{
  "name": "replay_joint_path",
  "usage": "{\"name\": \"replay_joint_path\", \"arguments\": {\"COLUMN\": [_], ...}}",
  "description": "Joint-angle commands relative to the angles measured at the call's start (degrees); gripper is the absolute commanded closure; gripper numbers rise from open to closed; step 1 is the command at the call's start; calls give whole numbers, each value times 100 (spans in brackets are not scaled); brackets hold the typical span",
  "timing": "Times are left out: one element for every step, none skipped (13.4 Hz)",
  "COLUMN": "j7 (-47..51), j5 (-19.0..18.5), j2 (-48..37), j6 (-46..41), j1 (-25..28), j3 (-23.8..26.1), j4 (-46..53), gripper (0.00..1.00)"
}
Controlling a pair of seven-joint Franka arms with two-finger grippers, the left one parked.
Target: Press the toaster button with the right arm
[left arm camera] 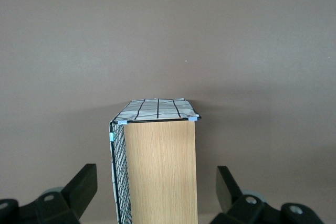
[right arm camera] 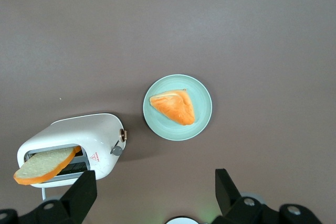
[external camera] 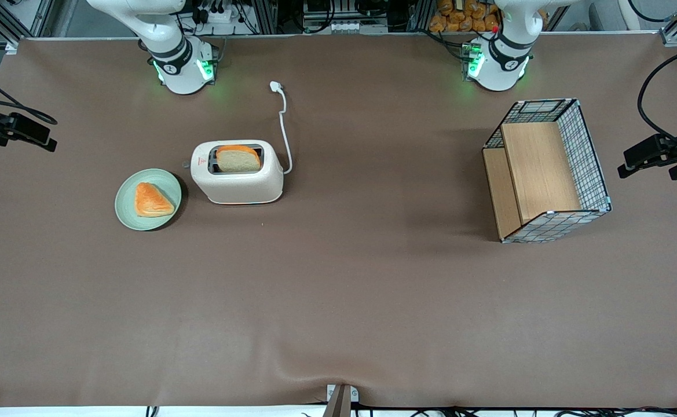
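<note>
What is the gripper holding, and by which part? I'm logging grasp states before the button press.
Nothing is held. The gripper is open, its fingers apart with only bare table between them, high above the toaster and the green plate.

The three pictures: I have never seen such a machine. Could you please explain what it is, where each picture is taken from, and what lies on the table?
These are two robot arms bolted to a brown table. One picture looks down from the front; the other two come from cameras on the wrists. The working arm's gripper hangs open, high above the table, holding nothing. Below it stand a cream toaster with a bread slice in a slot, its button on the end face, and a green plate with a pastry. A wire basket lies toward the parked arm's end.
</note>
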Motion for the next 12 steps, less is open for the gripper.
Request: {"name": "replay_joint_path", "arguments": {"j7": [74, 83, 92, 57, 13, 22, 22, 22, 22, 22, 22, 39], "j5": [13, 13, 13, 22, 22, 22, 13, 13, 13, 13, 13, 13], "j2": [27, 27, 27, 27, 27, 27, 27, 27, 27, 27, 27, 27], "j6": [-90, -107, -107, -99, -99, -99, -99, -107, -107, -107, -107, -99], "j1": [-25, 1, 10, -16, -25, -25, -25, -25, -25, -25, -25, -16], "j3": [10, 19, 28, 19, 19, 10, 19, 19, 19, 19, 10, 19], "j4": [126, 125, 125, 125, 125, 125, 125, 125, 125, 125, 125, 125], "gripper": [0, 0, 0, 0, 0, 0, 0, 0, 0, 0, 0, 0]}}
